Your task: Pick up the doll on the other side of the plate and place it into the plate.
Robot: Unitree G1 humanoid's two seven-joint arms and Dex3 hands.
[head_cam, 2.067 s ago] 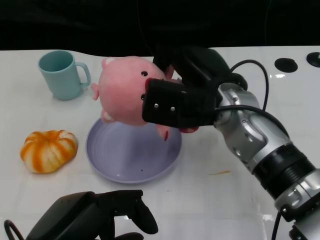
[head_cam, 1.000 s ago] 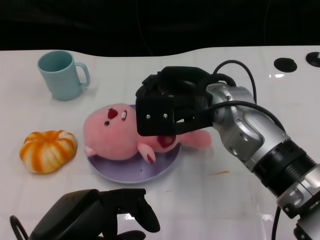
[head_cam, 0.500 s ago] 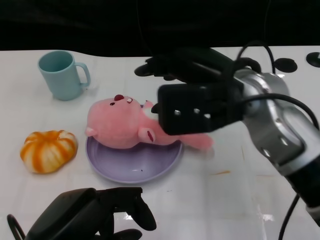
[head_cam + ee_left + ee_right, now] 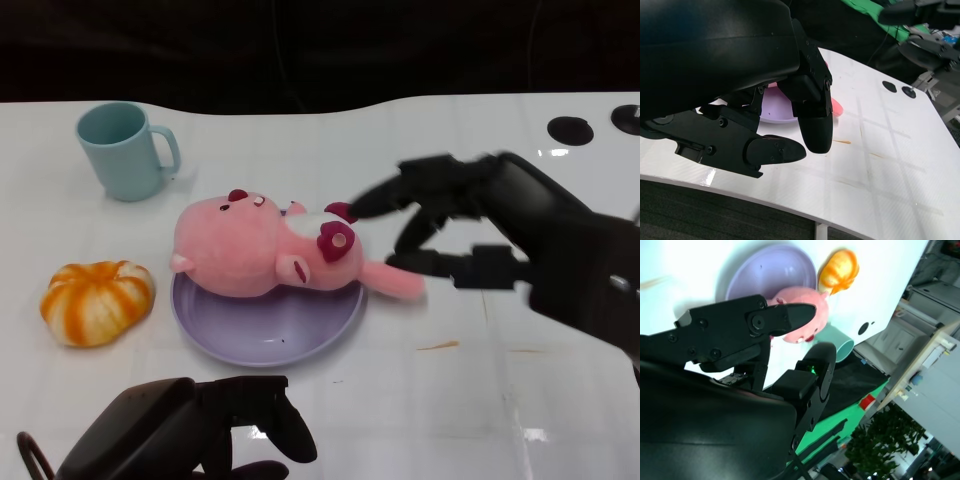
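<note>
One pink doll point(image 4: 270, 255) lies on its side across the far rim of one lilac plate point(image 4: 262, 335) at frame centre, its tail reaching past the rim to the right. One teal mug point(image 4: 125, 150) stands upper left; one orange pumpkin point(image 4: 97, 300) sits at the left. I read no writing anywhere. My right hand point(image 4: 470, 245), fingers apart, holds nothing beside the doll's feet. My left hand point(image 4: 190, 430), lower left, hangs loosely curled, holding nothing.

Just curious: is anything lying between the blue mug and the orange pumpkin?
No. In the head view, only bare white table separates the mug from the pumpkin.
</note>
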